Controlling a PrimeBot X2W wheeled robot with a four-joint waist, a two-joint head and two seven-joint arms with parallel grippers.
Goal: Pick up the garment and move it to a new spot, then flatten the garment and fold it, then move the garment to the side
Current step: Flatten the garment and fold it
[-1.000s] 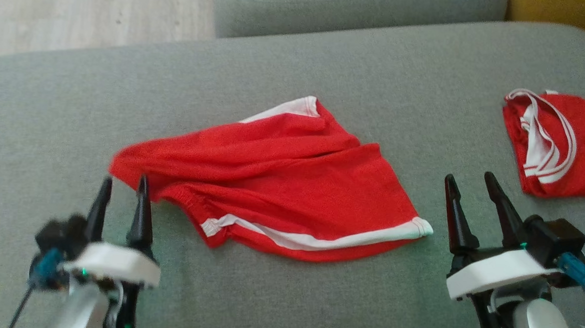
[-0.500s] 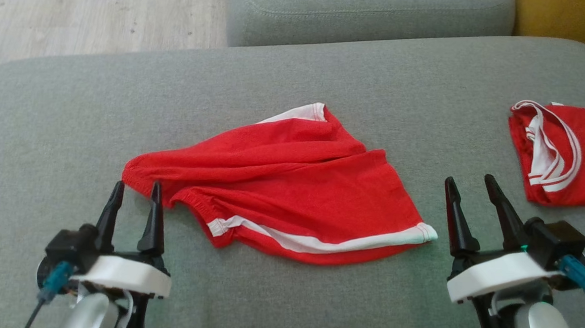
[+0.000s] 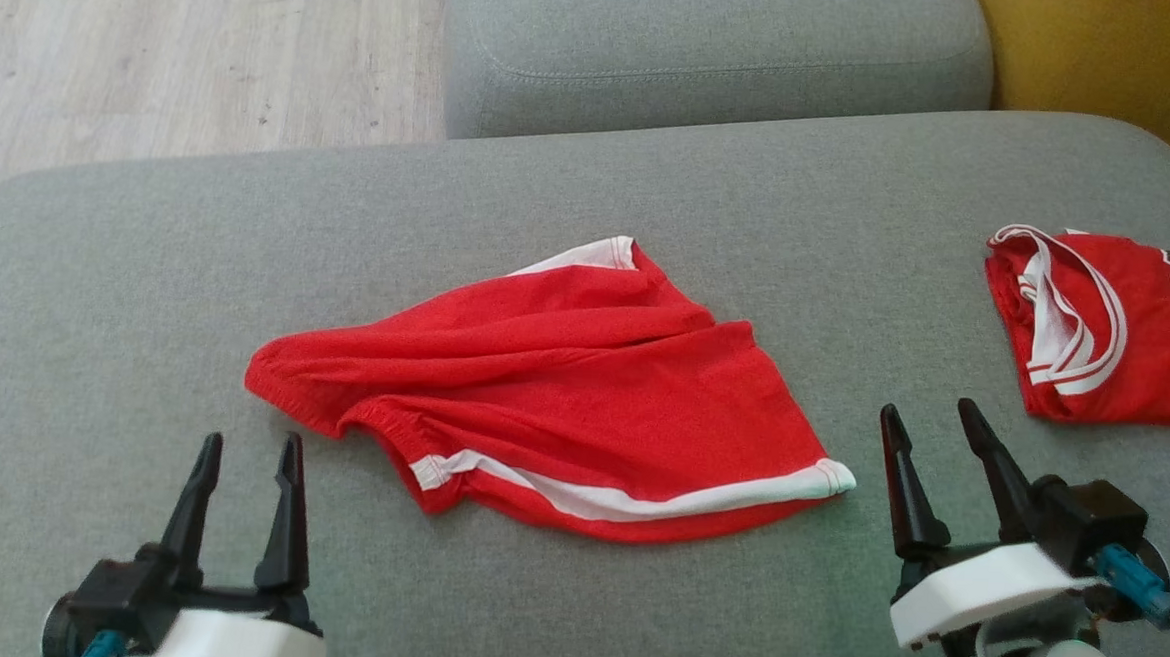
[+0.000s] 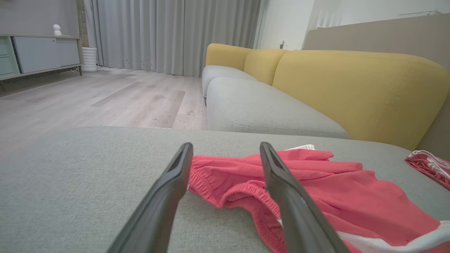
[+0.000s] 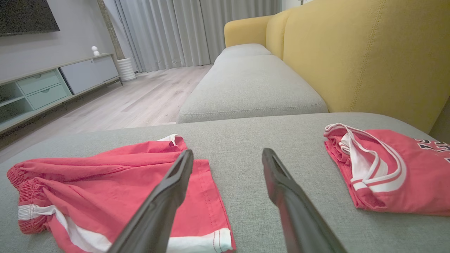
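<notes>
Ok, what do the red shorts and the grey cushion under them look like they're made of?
Red shorts: thin, soft, matte cloth, likely a light sports knit. It drapes in loose folds, and the waistband is gathered like elastic. Grey cushion: matte upholstery fabric with a fine woven grain. The exact fibre of either cannot be told.

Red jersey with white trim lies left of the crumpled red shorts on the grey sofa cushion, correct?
No: the red jersey with white trim lies right of the crumpled red shorts on the grey sofa cushion, per the head view.
</notes>
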